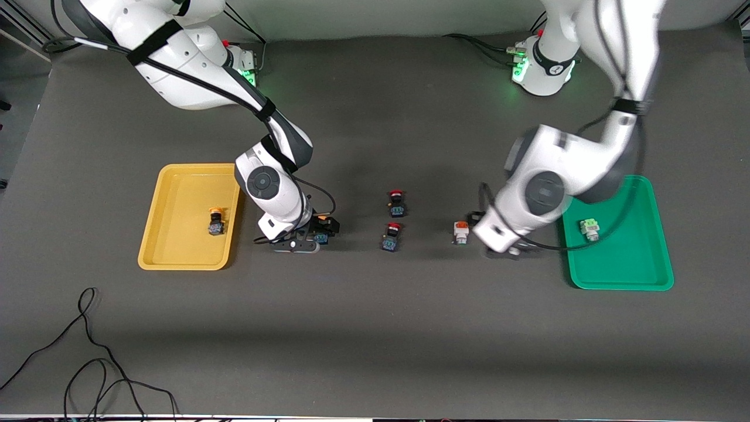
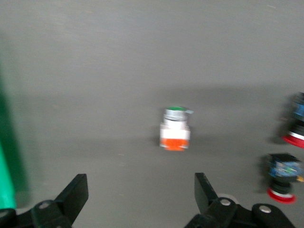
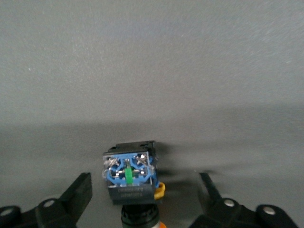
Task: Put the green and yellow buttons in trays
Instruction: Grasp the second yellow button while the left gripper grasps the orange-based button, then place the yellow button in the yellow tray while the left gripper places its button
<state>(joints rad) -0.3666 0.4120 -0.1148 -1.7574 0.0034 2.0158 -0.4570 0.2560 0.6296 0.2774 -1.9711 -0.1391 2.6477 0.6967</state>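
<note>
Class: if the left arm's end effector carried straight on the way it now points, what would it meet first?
Probably the white-bodied green button, lying on the table ahead of the open left end effector; depth is uncertain.

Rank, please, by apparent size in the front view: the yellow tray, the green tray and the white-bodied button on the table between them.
Yellow tray and green tray: look alike, unranked.
White-bodied button: far smaller.

One tray (image 1: 188, 258) sits at the right arm's end of the counter (image 1: 375, 328), another tray (image 1: 636, 272) at the left arm's end, each holding a button. Between them lie four switches.
</note>
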